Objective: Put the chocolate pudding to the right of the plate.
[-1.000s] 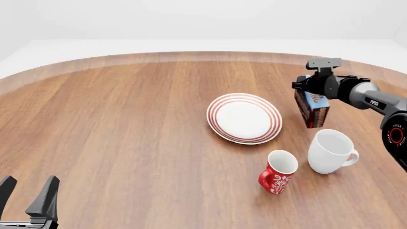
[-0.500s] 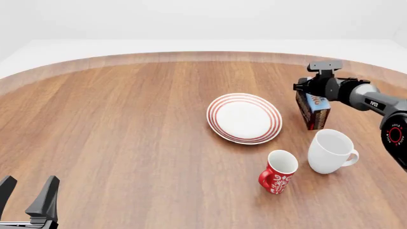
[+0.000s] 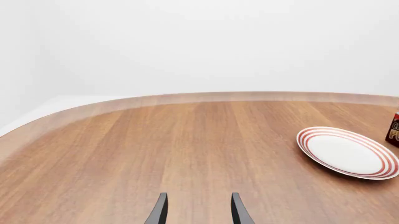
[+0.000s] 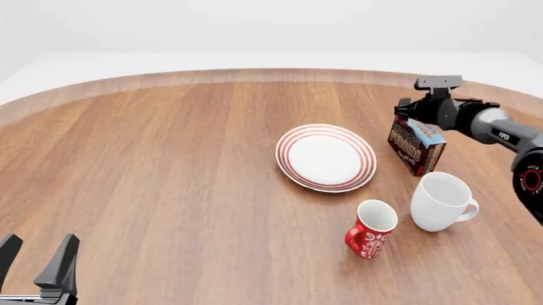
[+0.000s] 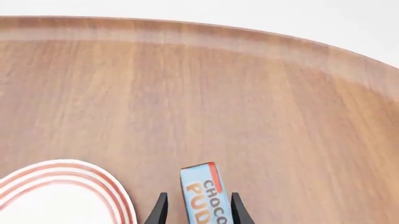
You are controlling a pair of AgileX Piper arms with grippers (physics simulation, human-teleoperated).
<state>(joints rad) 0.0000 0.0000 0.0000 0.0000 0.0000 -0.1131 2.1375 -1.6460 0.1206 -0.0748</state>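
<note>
The chocolate pudding (image 4: 418,146), a carton with a light-blue top and dark brown sides, rests tilted on the table just right of the plate (image 4: 326,157), a white plate with red rings. My right gripper (image 4: 409,114) hovers over the carton's far end, open. In the right wrist view the chocolate pudding (image 5: 204,193) sits between the spread fingers with a gap on one side, and the plate (image 5: 62,191) is beside it. My left gripper (image 4: 40,244) stands open and empty at the near left corner. The left wrist view shows the left gripper (image 3: 196,198), the plate (image 3: 346,151) and a sliver of the pudding (image 3: 394,130).
A plain white mug (image 4: 441,200) stands just in front of the carton. A red patterned mug (image 4: 372,227) stands to its left, near the plate's front rim. The round wooden table's far edge (image 4: 271,73) curves behind everything.
The carton, held upright above the table before, now lies tilted on the wood with its blue top showing. The right gripper has let go and moved slightly right. The left arm has not moved.
</note>
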